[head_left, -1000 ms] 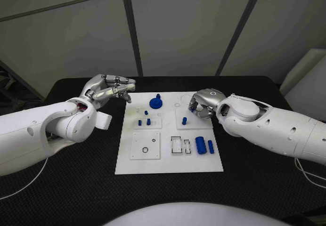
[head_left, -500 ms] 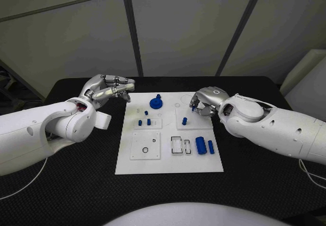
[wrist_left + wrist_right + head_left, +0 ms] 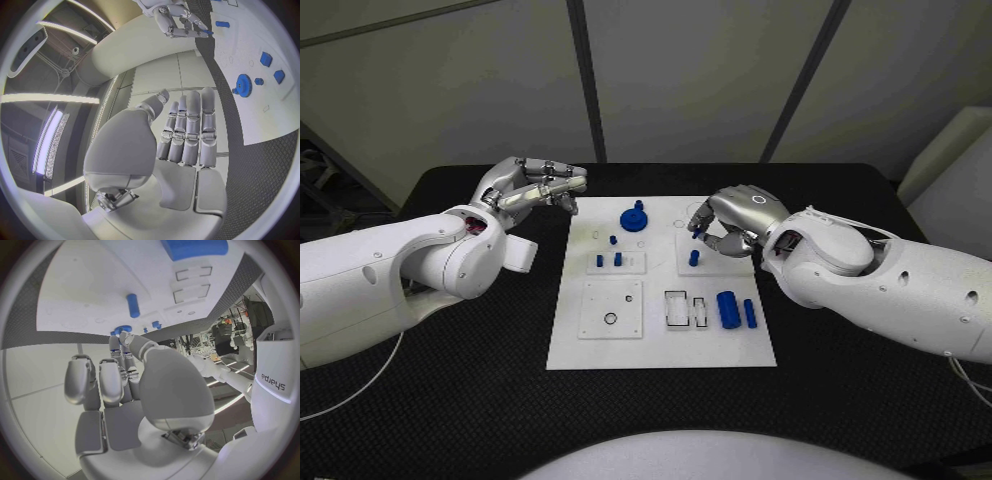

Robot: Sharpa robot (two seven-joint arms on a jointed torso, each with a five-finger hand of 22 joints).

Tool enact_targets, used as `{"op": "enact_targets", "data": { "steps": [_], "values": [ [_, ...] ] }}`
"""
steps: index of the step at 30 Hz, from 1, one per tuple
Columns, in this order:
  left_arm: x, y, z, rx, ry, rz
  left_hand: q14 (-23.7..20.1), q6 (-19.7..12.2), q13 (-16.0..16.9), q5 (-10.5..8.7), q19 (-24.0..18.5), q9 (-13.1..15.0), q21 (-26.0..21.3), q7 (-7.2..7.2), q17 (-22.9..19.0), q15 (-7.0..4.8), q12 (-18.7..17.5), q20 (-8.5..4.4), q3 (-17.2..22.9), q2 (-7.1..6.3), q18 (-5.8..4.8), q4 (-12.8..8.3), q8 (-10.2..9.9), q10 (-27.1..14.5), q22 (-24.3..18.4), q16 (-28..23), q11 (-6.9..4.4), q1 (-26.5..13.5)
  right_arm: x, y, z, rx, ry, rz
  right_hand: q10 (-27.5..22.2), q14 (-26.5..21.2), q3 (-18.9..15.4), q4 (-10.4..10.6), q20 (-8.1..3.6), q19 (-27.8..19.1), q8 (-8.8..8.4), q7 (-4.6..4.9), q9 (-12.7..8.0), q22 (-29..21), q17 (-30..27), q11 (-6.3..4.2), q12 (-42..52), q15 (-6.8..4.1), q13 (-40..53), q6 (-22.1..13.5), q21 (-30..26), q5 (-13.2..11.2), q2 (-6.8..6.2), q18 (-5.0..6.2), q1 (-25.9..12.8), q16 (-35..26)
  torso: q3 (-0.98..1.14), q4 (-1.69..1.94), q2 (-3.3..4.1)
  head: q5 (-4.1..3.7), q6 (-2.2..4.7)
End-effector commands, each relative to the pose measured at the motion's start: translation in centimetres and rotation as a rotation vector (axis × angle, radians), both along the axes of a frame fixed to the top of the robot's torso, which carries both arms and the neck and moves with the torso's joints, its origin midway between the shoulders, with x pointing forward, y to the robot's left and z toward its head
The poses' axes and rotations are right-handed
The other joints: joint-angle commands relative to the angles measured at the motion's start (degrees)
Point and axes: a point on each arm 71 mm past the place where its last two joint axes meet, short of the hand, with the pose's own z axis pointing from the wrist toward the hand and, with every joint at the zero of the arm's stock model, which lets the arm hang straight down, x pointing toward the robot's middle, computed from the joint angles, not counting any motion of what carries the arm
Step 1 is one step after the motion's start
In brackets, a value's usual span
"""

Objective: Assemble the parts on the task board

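The white task board [image 3: 661, 345] lies mid-table. On it a blue gear [image 3: 635, 218] stands at the far end, with two small blue pegs [image 3: 609, 259] and a single blue peg [image 3: 692, 257] nearer. A thick blue cylinder [image 3: 727, 307] and a thin one [image 3: 749, 313] lie at the near right. My right hand [image 3: 734, 218] hovers over the board's far right part, just beyond the single peg, pinching a small blue part [image 3: 206, 32] at its fingertips. My left hand [image 3: 531, 186] hangs off the board's far left corner, fingers extended side by side [image 3: 187, 132], holding nothing.
A small black ring [image 3: 609, 319] sits on the near-left square plate, and rectangular slots [image 3: 684, 308] lie beside the cylinders. Black table [image 3: 473, 380] surrounds the board. My bulky right forearm [image 3: 877, 275] hangs over the table right of the board.
My right hand has turned at the wrist and shifted slightly over the board's far right part. The left hand and the parts on the board stay where they were.
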Motion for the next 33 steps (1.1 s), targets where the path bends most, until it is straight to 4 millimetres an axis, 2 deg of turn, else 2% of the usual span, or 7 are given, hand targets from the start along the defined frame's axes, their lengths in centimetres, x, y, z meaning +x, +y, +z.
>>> {"op": "enact_targets", "data": {
  "steps": [1,11,17,21,24,33],
  "values": [
    [0.1,-0.2,0.1,-0.013,-0.005,-0.006,-0.3,0.0,0.1,0.18,0.4,0.0,-0.3,0.35,-0.1,-0.01,-0.3,0.14,-0.2,0.47,-0.62,-0.2,-0.4,-0.4,-0.1,-0.4,0.21,0.1,-0.7,1.2,0.8,0.055,-0.023,0.029,0.2,2.2,-0.1,0.1,0.12,0.4,0.36,0.16,0.1,0.4,0.1,-0.16,-0.2,-0.46,0.1,0.4,0.4,-0.2,-0.19,-0.58,-0.5,0.3,-0.01,0.11,-0.03,0.22,0.09],
    [0.2,-0.6,0.0,-0.022,-0.001,-0.01,-0.3,0.0,0.1,0.18,0.4,0.0,-0.3,0.35,-0.1,-0.01,-0.3,0.14,-0.2,0.47,-0.62,-0.2,-0.4,-0.4,-0.1,-0.4,0.21,0.1,-1.8,6.2,1.1,0.091,0.005,0.13,0.2,2.2,-0.1,0.2,0.12,0.4,0.36,0.16,0.1,0.4,0.0,-0.16,-0.2,-0.45,0.1,0.4,0.4,-0.2,-0.2,-0.59,-0.5,0.3,-0.1,0.26,0.02,1.75,-0.06],
    [0.3,-0.9,0.0,-0.028,0.002,-0.016,-0.4,0.0,0.1,0.18,0.4,-0.1,-0.3,0.38,-0.1,0.01,-0.3,0.15,-0.2,0.52,-0.62,-0.2,-0.4,-0.4,-0.1,-0.4,0.23,0.1,-2.4,8.5,-0.5,0.076,0.054,0.175,0.2,2.2,-0.1,0.2,0.13,0.4,0.33,0.17,0.1,0.4,0.0,-0.15,-0.2,-0.45,0.2,0.4,0.4,-0.2,-0.21,-0.58,-0.7,0.3,-0.08,0.19,0.1,2.92,-0.21],
    [0.4,-1.0,0.0,-0.03,0.002,-0.018,-0.4,0.0,0.1,0.18,0.4,-0.1,-0.3,0.38,-0.1,0.01,-0.3,0.15,-0.2,0.52,-0.62,-0.2,-0.4,-0.4,-0.1,-0.4,0.23,0.1,-2.8,9.5,-1.8,0.065,0.087,0.194,0.2,2.2,-0.2,0.2,0.13,0.4,0.31,0.17,0.1,0.4,0.0,-0.14,-0.3,-0.45,0.2,0.4,0.4,-0.2,-0.2,-0.58,-0.7,0.3,-0.05,0.06,0.12,3.51,-0.39],
    [0.4,-1.0,0.0,-0.03,0.002,-0.017,-0.4,0.0,0.1,0.18,0.4,-0.1,-0.3,0.38,-0.1,0.01,-0.3,0.15,-0.2,0.52,-0.62,-0.2,-0.4,-0.4,-0.1,-0.4,0.23,0.1,-3.0,10.0,-2.5,0.058,0.106,0.203,0.2,2.2,-0.2,0.3,0.13,0.4,0.28,0.18,0.1,0.4,0.0,-0.13,-0.3,-0.44,0.2,0.3,0.4,-0.2,-0.2,-0.58,-0.8,0.3,-0.03,0.13,0.18,3.8,-0.6],
    [0.4,-1.1,0.0,-0.031,0.002,-0.018,-0.4,0.0,0.1,0.18,0.4,0.0,-0.4,0.38,-0.1,0.03,-0.3,0.17,-0.2,0.61,-0.63,-0.2,-0.4,-0.3,-0.2,-0.5,0.24,0.1,-3.7,10.8,-3.7,0.038,0.143,0.226,0.1,2.2,-0.3,0.3,0.15,0.3,0.23,0.19,0.1,0.4,0.0,-0.12,-0.4,-0.42,0.2,0.3,0.4,-0.2,-0.2,-0.58,-1.0,0.3,-0.04,0.07,0.12,4.66,-1.23]
  ]
}}
